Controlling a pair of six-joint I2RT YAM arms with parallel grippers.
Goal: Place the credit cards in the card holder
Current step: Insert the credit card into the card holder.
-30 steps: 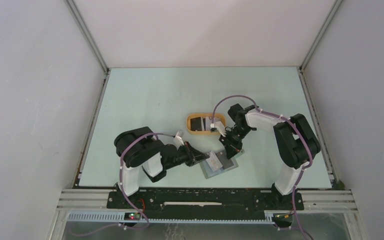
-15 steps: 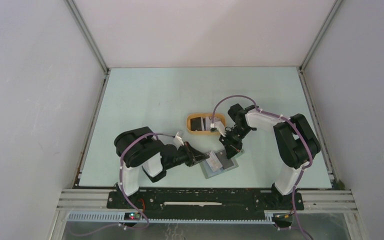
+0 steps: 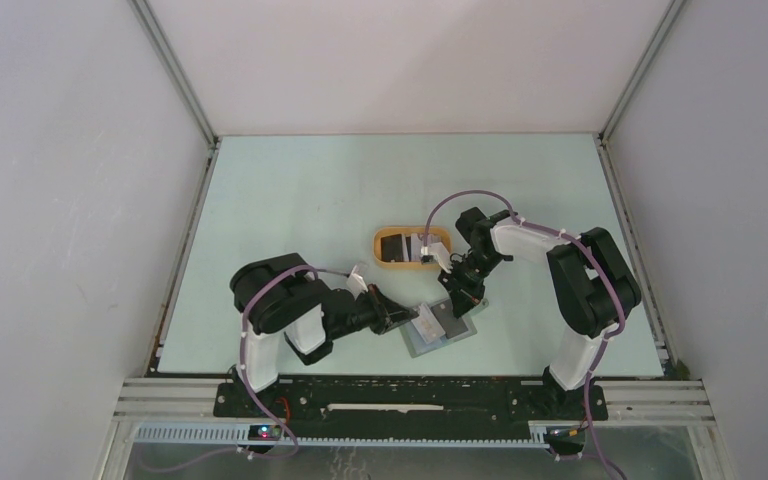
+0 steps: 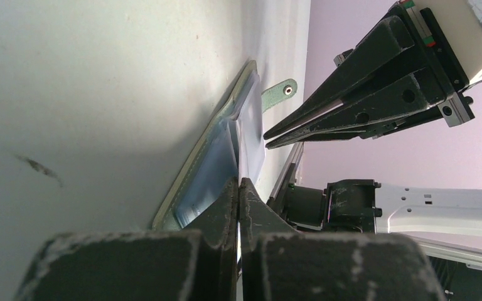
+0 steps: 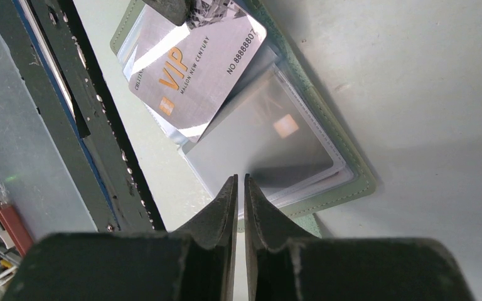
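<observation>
Left gripper [image 4: 239, 185] clamped on silver plastic VIP card [image 5: 194, 63], angling its corner into clear sleeve [image 5: 270, 144] of grey-green fold-over card holder [image 5: 359, 179], open, near-centre. Right gripper [image 5: 240, 179] narrow over holder's far-right side, likely steadying; grip unclear.

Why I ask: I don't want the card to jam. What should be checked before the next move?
1. Left gripper shut on the VIP card: ok.
2. Card holder lying open on the table, clear sleeves facing up: ok.
3. Card's leading edge already inside a sleeve: cannot tell.
4. Right gripper carrying nothing, jaws a slit apart: ok.
5. Right gripper pressing the holder down: cannot tell.
</observation>
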